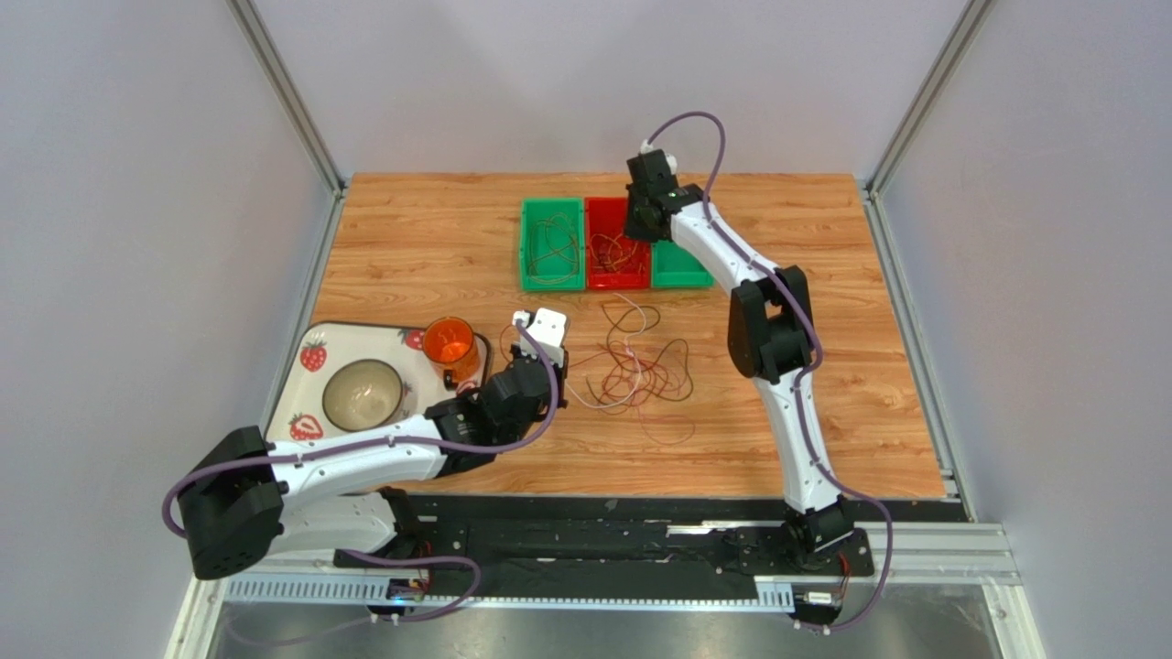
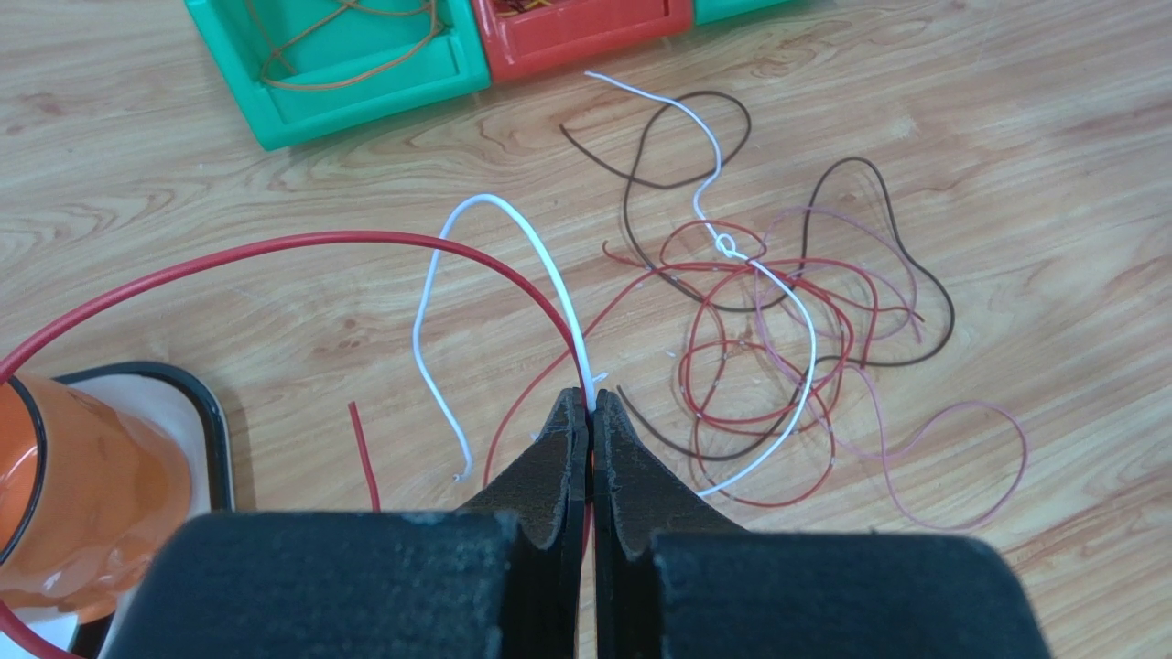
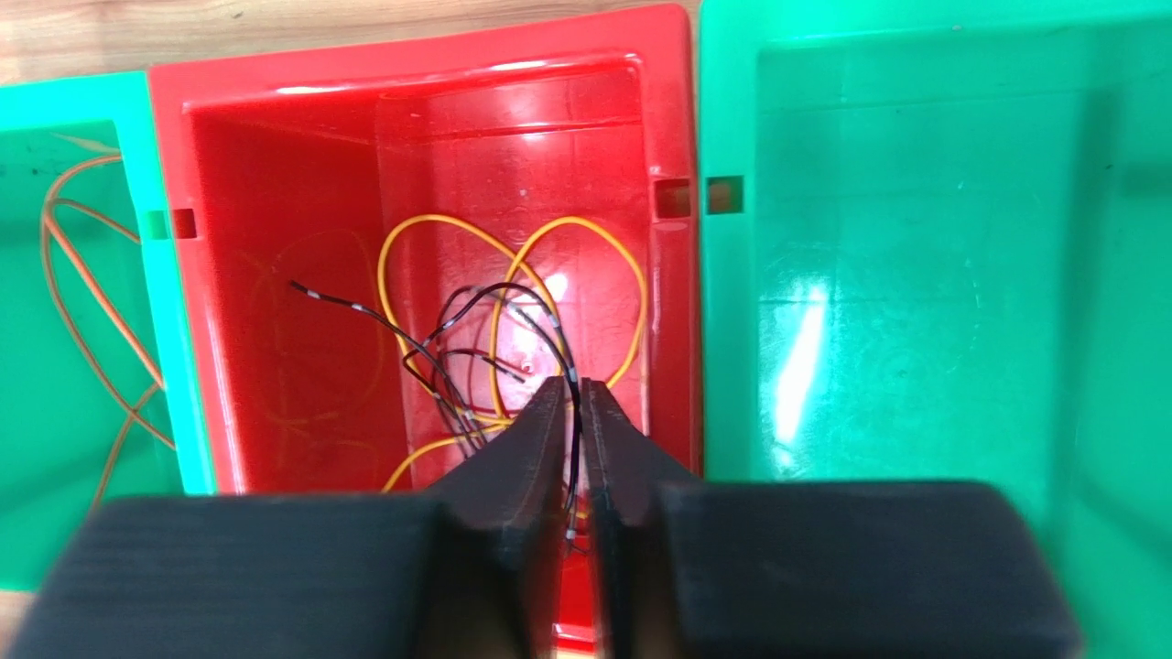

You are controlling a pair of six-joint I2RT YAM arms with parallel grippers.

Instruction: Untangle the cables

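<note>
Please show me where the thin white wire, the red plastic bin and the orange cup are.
Thin white wire (image 2: 484,201): left wrist view, on the top of its arch.
Red plastic bin (image 3: 413,52): right wrist view, on its far rim.
Translucent orange plastic cup (image 2: 83,481): left wrist view, on its side wall.

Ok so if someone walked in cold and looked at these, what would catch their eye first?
Probably the tangle of wires, red, brown and white, sprawled in the middle of the table, with the left tool shut on a white wire at its left side. Then the bright red bin at the far side, where the right tool pinches a dark wire.
</note>
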